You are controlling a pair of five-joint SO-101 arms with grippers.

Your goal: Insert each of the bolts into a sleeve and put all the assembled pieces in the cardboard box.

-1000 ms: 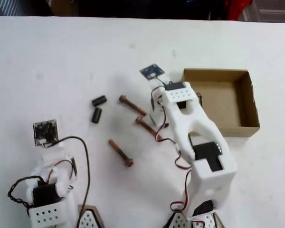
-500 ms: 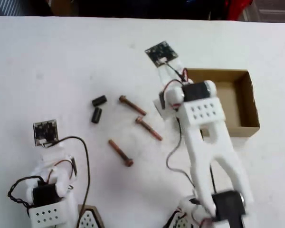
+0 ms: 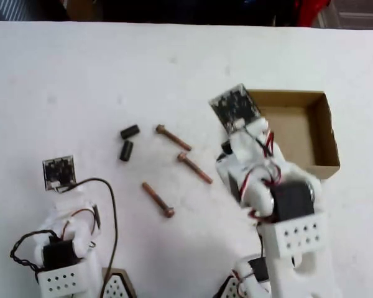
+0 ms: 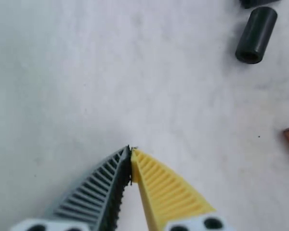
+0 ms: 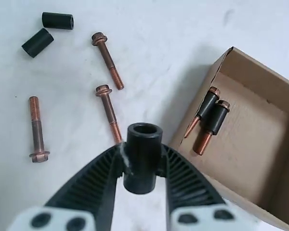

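White table (image 3: 81, 74) and cardboard box (image 3: 328, 133) at its right side unmoved, two assembled pieces (image 5: 204, 108) lying inside the box. Right arm (image 3: 286, 211) drawn back toward the near edge since half a second ago, right pincer (image 5: 142, 150) clamped on a black sleeve (image 5: 143, 168) just beside the box. Left pincer (image 4: 130, 155) clenched on nothing, parked as before. Three bolts (image 3: 194, 168) and two loose sleeves (image 3: 126, 150) unshifted on the table.

White table (image 3: 74, 68), matte, few faint scuffs. Behind far edge: dark strip (image 3: 174, 9). Red obj (image 3: 312, 9) at one end, blue/white striped item (image 3: 5, 9) at the other. Can't ID either.
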